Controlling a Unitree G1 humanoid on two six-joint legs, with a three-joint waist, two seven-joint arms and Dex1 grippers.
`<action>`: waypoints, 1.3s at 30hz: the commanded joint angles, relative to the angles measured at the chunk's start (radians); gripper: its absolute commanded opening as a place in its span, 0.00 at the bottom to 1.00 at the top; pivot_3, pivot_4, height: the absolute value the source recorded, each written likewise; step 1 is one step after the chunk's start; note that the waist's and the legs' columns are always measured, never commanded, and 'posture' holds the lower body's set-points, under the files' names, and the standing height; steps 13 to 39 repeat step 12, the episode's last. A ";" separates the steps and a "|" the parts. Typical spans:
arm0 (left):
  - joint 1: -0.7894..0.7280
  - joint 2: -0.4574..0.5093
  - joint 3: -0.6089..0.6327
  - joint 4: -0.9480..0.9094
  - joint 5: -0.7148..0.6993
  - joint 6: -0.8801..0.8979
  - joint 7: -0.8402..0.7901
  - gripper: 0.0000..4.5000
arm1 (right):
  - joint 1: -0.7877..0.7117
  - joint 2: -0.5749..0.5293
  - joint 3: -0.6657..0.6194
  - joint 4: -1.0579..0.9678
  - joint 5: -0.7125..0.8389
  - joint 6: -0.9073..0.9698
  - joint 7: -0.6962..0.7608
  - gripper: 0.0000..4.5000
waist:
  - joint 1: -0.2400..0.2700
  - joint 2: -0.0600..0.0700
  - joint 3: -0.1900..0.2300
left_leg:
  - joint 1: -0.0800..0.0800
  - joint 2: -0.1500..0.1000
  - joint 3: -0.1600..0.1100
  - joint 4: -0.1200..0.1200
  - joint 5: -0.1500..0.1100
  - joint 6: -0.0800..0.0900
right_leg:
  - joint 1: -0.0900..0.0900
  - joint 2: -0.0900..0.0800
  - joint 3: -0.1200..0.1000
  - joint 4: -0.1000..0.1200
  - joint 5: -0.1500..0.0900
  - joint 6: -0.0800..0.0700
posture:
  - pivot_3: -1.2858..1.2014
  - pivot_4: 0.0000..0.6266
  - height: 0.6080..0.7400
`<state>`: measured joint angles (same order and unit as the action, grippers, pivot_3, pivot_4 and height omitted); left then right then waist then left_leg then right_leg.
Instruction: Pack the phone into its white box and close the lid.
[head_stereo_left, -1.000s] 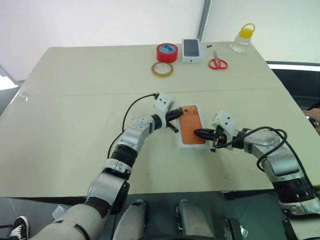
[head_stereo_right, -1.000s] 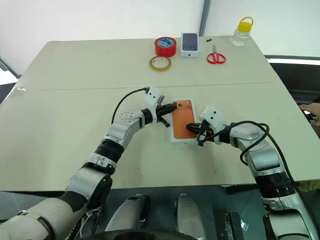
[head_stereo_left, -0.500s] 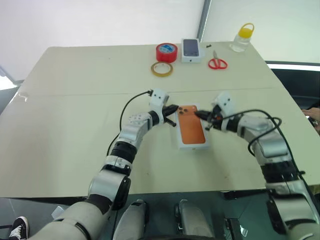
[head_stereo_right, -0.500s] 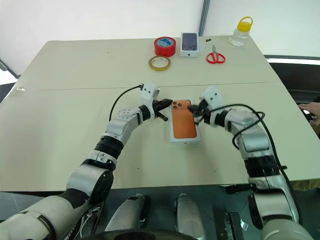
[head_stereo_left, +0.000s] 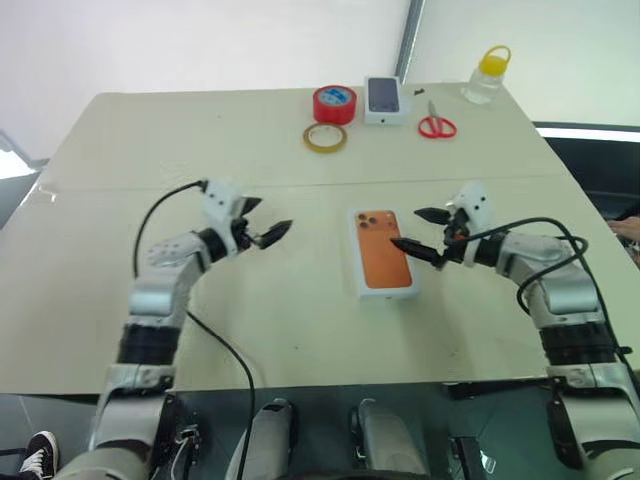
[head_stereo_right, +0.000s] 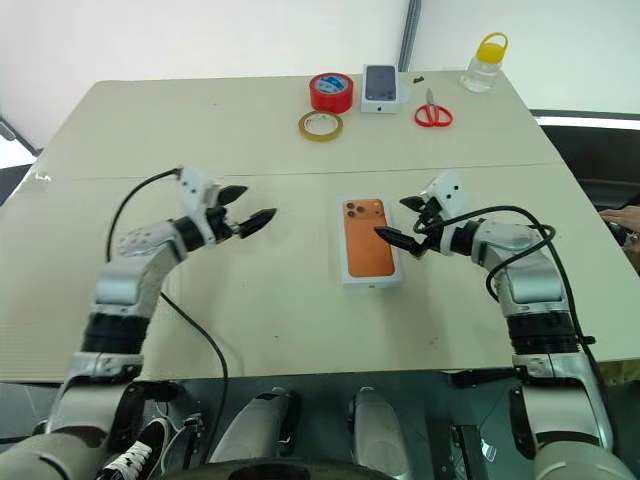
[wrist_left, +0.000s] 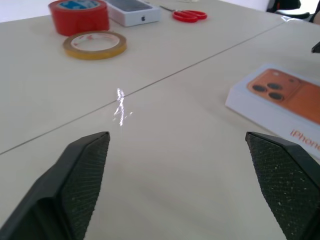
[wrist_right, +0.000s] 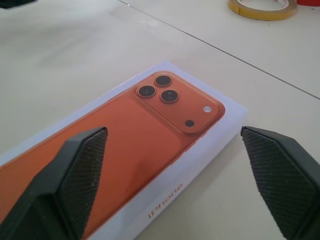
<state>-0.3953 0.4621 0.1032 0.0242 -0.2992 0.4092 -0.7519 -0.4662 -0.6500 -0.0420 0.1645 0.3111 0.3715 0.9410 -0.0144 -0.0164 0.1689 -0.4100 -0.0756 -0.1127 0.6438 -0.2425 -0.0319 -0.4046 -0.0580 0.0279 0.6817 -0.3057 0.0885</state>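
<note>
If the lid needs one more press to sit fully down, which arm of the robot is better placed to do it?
Probably the right. The right gripper is open and hovers just beside the lid, pointing at it. The left gripper is also open but stands well away from it, over the bare table.

The two head views look forward and down from above onto the wide beige surface (head_stereo_left: 150, 300), taking in both arms and its far edge. The left wrist camera sits low, just above the surface, facing across it to the closed white cardboard lid with the orange phone picture (wrist_left: 280, 107). The right wrist camera looks down on that same lid (wrist_right: 135, 150) from very near. All four views share it.
</note>
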 joint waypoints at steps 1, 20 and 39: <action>0.198 0.096 0.145 -0.161 -0.082 0.029 -0.046 0.99 | 0.070 -0.071 -0.094 -0.069 0.036 -0.051 0.043 1.00 | -0.004 0.001 0.000 | 0.000 0.000 0.001 -0.002 0.000 0.000 | -0.001 0.000 0.002 -0.001 0.000 0.000 | 0.52 0.24 1.00; 0.405 0.174 0.289 -0.258 -0.162 0.040 -0.025 0.99 | 0.118 -0.107 -0.102 0.005 0.020 -0.157 0.117 1.00 | 0.000 0.002 0.001 | 0.004 0.000 0.000 -0.002 -0.001 0.001 | 0.005 -0.001 -0.001 -0.002 0.001 -0.002 | 0.52 0.24 1.00; 0.405 0.174 0.289 -0.258 -0.162 0.040 -0.025 0.99 | 0.118 -0.107 -0.102 0.005 0.020 -0.157 0.117 1.00 | 0.000 0.002 0.001 | 0.004 0.000 0.000 -0.002 -0.001 0.001 | 0.005 -0.001 -0.001 -0.002 0.001 -0.002 | 0.52 0.24 1.00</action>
